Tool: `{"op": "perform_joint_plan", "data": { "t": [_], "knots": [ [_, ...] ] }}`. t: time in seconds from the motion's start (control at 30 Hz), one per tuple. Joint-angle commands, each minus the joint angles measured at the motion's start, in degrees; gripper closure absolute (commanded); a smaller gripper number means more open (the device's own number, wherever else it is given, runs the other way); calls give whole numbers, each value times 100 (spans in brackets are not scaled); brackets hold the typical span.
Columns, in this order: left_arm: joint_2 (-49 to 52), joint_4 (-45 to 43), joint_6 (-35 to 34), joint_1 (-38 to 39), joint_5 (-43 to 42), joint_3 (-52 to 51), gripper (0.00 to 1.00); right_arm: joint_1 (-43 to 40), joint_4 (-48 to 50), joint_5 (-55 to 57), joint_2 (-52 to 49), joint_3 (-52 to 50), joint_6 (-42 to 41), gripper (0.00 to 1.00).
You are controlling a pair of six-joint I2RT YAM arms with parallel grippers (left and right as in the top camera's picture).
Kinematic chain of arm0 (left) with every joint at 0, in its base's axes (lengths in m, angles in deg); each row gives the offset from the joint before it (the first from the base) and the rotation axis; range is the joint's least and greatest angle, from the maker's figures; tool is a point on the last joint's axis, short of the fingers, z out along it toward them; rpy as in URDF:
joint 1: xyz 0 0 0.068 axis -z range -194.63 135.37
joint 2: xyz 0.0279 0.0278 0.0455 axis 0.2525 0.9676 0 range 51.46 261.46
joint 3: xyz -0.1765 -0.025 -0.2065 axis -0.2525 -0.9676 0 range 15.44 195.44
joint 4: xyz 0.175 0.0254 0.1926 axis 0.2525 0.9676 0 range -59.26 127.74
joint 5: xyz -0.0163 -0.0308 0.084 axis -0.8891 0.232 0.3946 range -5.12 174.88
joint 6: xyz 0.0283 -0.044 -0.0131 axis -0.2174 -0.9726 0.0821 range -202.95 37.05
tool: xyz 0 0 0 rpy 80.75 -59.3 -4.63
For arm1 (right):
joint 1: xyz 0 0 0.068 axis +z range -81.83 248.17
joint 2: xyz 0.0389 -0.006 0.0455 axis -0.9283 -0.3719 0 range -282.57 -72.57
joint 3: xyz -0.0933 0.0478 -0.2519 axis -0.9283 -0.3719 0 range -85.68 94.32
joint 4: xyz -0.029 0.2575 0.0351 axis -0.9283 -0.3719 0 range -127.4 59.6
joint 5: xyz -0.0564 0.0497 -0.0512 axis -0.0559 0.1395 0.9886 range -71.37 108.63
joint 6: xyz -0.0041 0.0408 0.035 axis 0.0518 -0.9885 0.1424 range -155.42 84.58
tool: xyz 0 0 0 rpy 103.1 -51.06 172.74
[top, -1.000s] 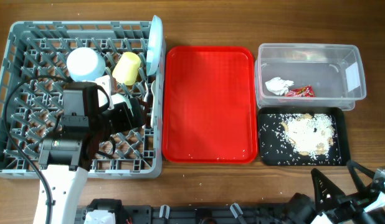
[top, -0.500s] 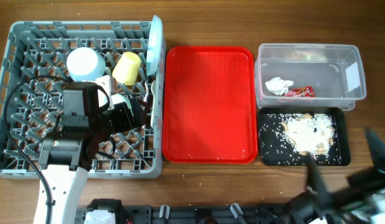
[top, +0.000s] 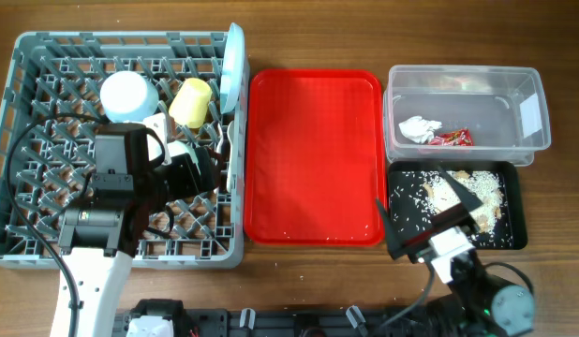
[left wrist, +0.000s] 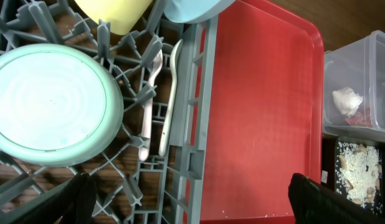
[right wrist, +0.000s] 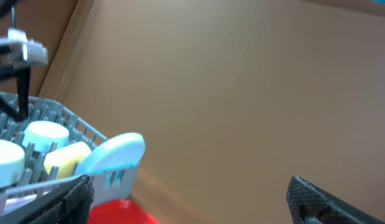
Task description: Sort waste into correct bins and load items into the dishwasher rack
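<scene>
At five o'clock on the table, the right gripper (top: 419, 201) hangs spread wide and empty over the black tray (top: 514, 234). A careless swing could clip its rim and scatter the rice scraps (top: 494, 192), which lie beige and loosely heaped. The left gripper (left wrist: 187, 190), equally wide and empty, hovers above the rack (top: 18, 94) at nine o'clock.

— Where is the dishware?
— It's all in the large grey lattice-walled plastic rack (top: 27, 56) at the left. The small yellow cup (top: 190, 102) lies on its side among the pegs, with a pale mint bowl (top: 128, 94) beside it. A second pale mint bowl (left wrist: 52, 99) sits nearer the table's front edge. The round pale blue plate (top: 233, 70) stands on edge against the right wall. The white plastic fork (left wrist: 146, 109) and white plastic spoon (left wrist: 169, 99) lie side by side by that wall.
— And the waste?
— The crumpled white paper napkin (top: 419, 129) and small red wrapper (top: 451, 139) touch inside the clear rectangular plastic tub (top: 466, 82). Beige rice-like scraps (top: 493, 187) are strewn over the shallow black tray (top: 516, 234) just in front of it.
</scene>
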Motion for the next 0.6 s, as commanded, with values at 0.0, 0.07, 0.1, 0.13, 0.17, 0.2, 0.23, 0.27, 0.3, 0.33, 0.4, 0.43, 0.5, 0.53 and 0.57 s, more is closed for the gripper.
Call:
{"op": "perform_joint_plan", "data": {
  "t": [0.0, 0.07, 0.1, 0.13, 0.17, 0.2, 0.23, 0.27, 0.3, 0.33, 0.4, 0.43, 0.5, 0.53, 0.57],
  "knots": [
    [7, 2, 133, 31, 33, 26, 0, -31, 229, -42, 90, -501, -140, 0],
    [7, 2, 133, 31, 33, 26, 0, -31, 306, 122, 90, -658, -232, 0],
    [7, 2, 133, 31, 35, 26, 0, -31, 369, 330, 90, -758, -404, 0],
    [7, 2, 133, 31, 33, 26, 0, -31, 262, 509, 92, -796, -505, 0],
    [7, 2, 133, 31, 33, 26, 0, -31, 9, 632, 92, -793, -553, 0],
    [7, 2, 133, 31, 33, 26, 0, -31, -155, 669, 92, -793, -535, 0],
    [7, 2, 133, 31, 33, 26, 0, -31, -372, 719, 92, -793, -538, 0],
    [7, 2, 133, 31, 35, 26, 0, -31, -654, 833, 92, -793, -549, 0],
    [7, 2, 133, 31, 33, 26, 0, -31, -905, 896, 92, -793, -540, 0],
    [7, 2, 133, 31, 33, 26, 0, -28, -1134, 1088, 92, -791, -627, 0],
    [7, 2, 133, 31, 33, 26, 0, -31, -1130, 1139, 92, -791, -551, 0],
    [7, 2, 133, 31, 33, 26, 0, -31, -1130, 1139, 92, -791, -546, 0],
    [7, 2, 133, 31, 33, 26, 0, -31, -1119, 1139, 92, -791, -544, 0],
    [7, 2, 133, 31, 33, 26, 0, -31, -1119, 1139, 92, -791, -544, 0],
    [7, 2, 133, 31, 33, 26, 0, -31, -1117, 1139, 92, -791, -544, 0]
  ]
}}
